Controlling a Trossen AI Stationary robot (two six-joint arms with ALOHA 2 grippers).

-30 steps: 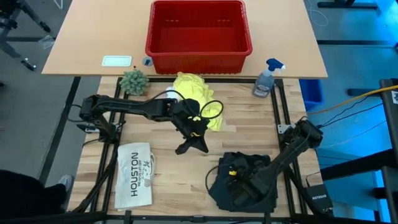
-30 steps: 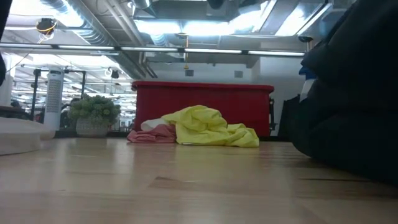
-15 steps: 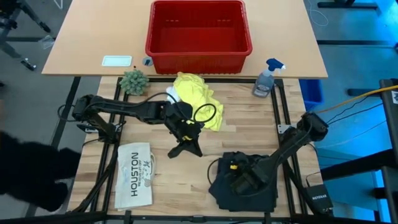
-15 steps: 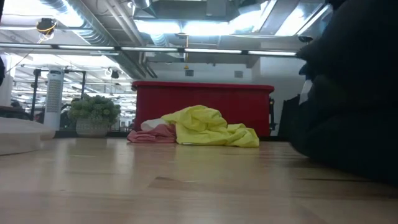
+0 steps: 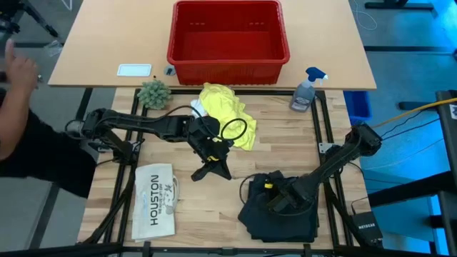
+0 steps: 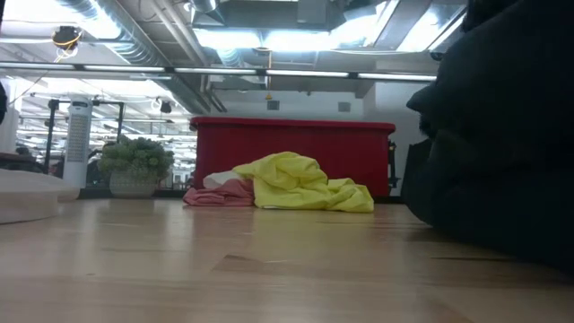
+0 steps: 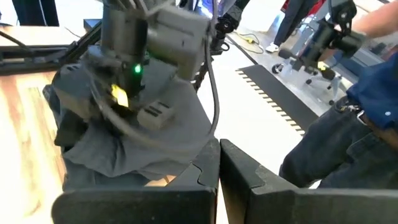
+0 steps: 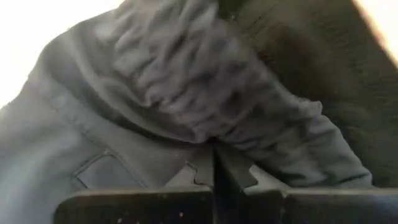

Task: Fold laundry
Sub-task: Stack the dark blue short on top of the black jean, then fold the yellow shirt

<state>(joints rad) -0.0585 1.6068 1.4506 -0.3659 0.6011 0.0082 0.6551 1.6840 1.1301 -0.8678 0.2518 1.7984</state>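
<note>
Down at the table's near right, the right gripper point(image 5: 280, 202) is clenched on the heaped dark trousers point(image 5: 280, 220) — holding their gathered waistband edge and laying it down in a fold — while the left gripper point(image 5: 214, 170) waits mid-table, clenched and empty.

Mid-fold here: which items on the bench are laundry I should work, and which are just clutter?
Laundry: dark trousers under the right gripper; yellow T-shirt; pink cloth; white cloth.

Clutter: red basket; HOUSTON item; spray bottle; small plant.
</note>
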